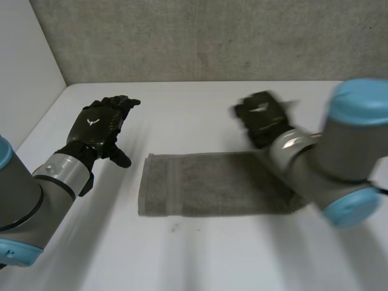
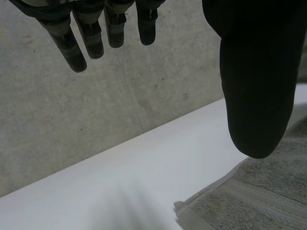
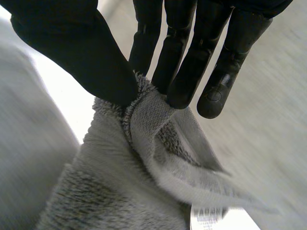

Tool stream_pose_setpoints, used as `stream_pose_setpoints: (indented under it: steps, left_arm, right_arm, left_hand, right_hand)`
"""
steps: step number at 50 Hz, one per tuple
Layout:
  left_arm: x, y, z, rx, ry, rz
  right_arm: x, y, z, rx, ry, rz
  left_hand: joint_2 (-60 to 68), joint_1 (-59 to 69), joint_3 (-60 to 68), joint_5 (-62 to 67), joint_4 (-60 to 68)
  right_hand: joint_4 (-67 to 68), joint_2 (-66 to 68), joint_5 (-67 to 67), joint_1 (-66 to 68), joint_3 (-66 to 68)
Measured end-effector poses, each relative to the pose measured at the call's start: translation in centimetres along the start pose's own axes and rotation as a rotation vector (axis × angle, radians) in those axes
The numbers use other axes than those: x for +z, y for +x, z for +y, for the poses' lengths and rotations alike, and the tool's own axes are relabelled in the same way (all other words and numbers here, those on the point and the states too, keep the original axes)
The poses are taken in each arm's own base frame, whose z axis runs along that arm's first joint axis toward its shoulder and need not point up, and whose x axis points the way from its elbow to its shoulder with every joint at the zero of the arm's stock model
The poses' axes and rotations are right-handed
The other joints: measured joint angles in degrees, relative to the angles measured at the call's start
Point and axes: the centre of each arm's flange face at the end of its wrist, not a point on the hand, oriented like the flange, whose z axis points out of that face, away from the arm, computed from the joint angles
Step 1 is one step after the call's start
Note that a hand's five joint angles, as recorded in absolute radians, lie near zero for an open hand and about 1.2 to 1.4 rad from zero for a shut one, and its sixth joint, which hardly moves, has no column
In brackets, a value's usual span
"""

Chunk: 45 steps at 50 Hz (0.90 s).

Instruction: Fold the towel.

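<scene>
The left hand hovers with fingers straight and spread. The right hand pinches the towel between thumb and fingers.

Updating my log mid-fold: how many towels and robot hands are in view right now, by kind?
Grey towel: 1
Black hands: 2 (left hand, right hand)
Total: 3
</scene>
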Motion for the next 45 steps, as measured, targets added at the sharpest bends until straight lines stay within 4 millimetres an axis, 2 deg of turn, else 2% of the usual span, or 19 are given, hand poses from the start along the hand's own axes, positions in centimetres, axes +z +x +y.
stream_pose_setpoints:
  steps: [3,4,5,6,7,11,14,20,21,23,24,25,27,29,30,33,35,40,45]
  left_arm:
    - [0.0,-0.1,0.0,0.0,-0.001,-0.004]
    - [0.0,-0.1,0.0,0.0,-0.001,-0.004]
    - [0.0,-0.1,0.0,0.0,-0.001,-0.004]
    - [0.0,-0.2,0.1,-0.001,-0.002,-0.005]
    - [0.0,-0.2,0.1,-0.001,-0.002,-0.006]
    - [0.0,-0.2,0.1,-0.001,-0.003,-0.007]
    - [0.0,-0.2,0.1,-0.001,-0.003,-0.007]
    - [0.1,-0.1,0.3,0.0,-0.003,-0.004]
    - [0.1,-0.1,0.3,0.001,-0.003,-0.003]
    - [0.1,0.0,0.3,0.003,-0.001,0.0]
    - [0.2,0.0,0.3,0.004,0.0,0.001]
    - [0.2,0.0,0.3,0.006,0.003,0.003]
    - [0.3,0.2,0.1,0.009,0.008,0.007]
    - [0.4,0.3,0.1,0.01,0.01,0.01]
    - [0.5,0.5,0.0,0.012,0.014,0.016]
    - [0.8,1.2,-0.1,0.014,0.022,0.038]
    - [0.8,1.4,-0.1,0.015,0.023,0.044]
    - [1.7,3.8,0.5,0.017,0.016,0.111]
    - [2.4,5.9,2.3,0.04,-0.02,0.151]
  right_arm:
    - [-0.2,-6.4,-1.9,0.002,0.079,-0.139]
    - [-0.2,-7.7,-2.1,0.001,0.09,-0.168]
    - [-0.2,-7.7,-2.1,0.001,0.09,-0.168]
    - [-0.4,-9.0,-2.1,-0.001,0.096,-0.197]
    - [-0.6,-11.6,-2.1,-0.006,0.107,-0.253]
    - [-1.0,-16.2,-1.2,-0.02,0.105,-0.352]
    - [-1.3,-18.7,-0.2,-0.03,0.092,-0.401]
    - [-1.6,-20.0,0.5,-0.035,0.077,-0.429]
    - [-1.8,-20.0,0.3,-0.028,0.075,-0.427]
    - [-2.0,-19.2,-0.5,-0.008,0.079,-0.41]
    - [-2.1,-18.7,-0.8,0.002,0.08,-0.401]
    - [-2.1,-17.8,-1.3,0.023,0.08,-0.381]
    - [-2.2,-15.5,-2.0,0.068,0.073,-0.336]
    - [-2.2,-14.7,-2.2,0.082,0.067,-0.322]
    - [-2.3,-12.3,-2.4,0.125,0.047,-0.274]
    - [-2.8,-8.2,-2.0,0.19,-0.014,-0.197]
    - [-2.9,-7.6,-1.8,0.198,-0.028,-0.186]
    - [-4.1,-3.8,2.1,0.251,-0.201,-0.106]
    - [-4.9,-2.0,5.5,0.277,-0.287,-0.045]
  left_hand:
    - [0.0,0.0,0.0,0.0,0.0]
    - [0.0,0.0,0.0,0.0,0.0]
    - [0.0,0.0,0.0,0.0,0.0]
    - [0.0,0.0,0.0,0.0,0.0]
    - [0.0,0.0,0.0,0.0,0.0]
    - [0.0,0.0,0.0,0.0,0.0]
    - [0.0,0.0,0.0,0.0,0.0]
    - [0.0,0.0,0.0,0.0,0.0]
    - [0.0,0.0,0.0,0.0,0.0]
    - [0.0,0.0,0.0,0.0,0.0]
    - [0.0,0.0,0.0,0.0,0.0]
    - [0.0,0.0,0.0,0.0,0.0]
    - [0.0,0.0,0.0,0.0,0.0]
    - [0.0,0.0,0.0,0.0,0.0]
    - [0.0,0.0,0.0,0.0,0.0]
    - [0.0,0.0,0.0,0.0,0.0]
    - [0.0,0.0,0.0,0.0,0.0]
    - [0.0,0.0,0.0,0.0,0.0]
    - [0.1,0.0,0.0,0.0,0.0]
  right_hand:
    - [0.0,0.0,0.0,0.0,0.0]
    - [0.0,0.0,0.0,0.0,0.0]
    - [0.0,0.0,0.0,0.0,0.0]
    - [0.0,0.0,0.0,0.0,0.0]
    - [0.0,0.0,0.0,0.0,0.0]
    - [0.0,0.0,0.0,0.0,0.0]
    - [0.0,0.0,0.0,0.0,0.0]
    - [0.0,0.0,0.0,0.0,0.0]
    - [-21.4,-21.0,-17.1,-14.5,-21.1]
    - [-21.4,-21.0,-17.1,-14.5,-21.1]
    - [-47.3,-46.4,-44.2,-35.8,-46.9]
    - [-53.0,-51.0,-49.6,-40.3,-52.6]
    - [-55.0,-53.7,-51.5,-42.3,-55.6]
    - [-55.0,-53.7,-51.5,-42.3,-55.6]
    - [-55.0,-53.7,-51.5,-42.3,-55.6]
    - [-55.1,-54.1,-51.9,-42.6,-56.2]
    - [-55.1,-54.1,-51.9,-42.6,-56.2]
    - [-55.1,-54.1,-51.9,-42.6,-56.2]
    - [-54.9,-53.9,-51.7,-42.4,-55.6]
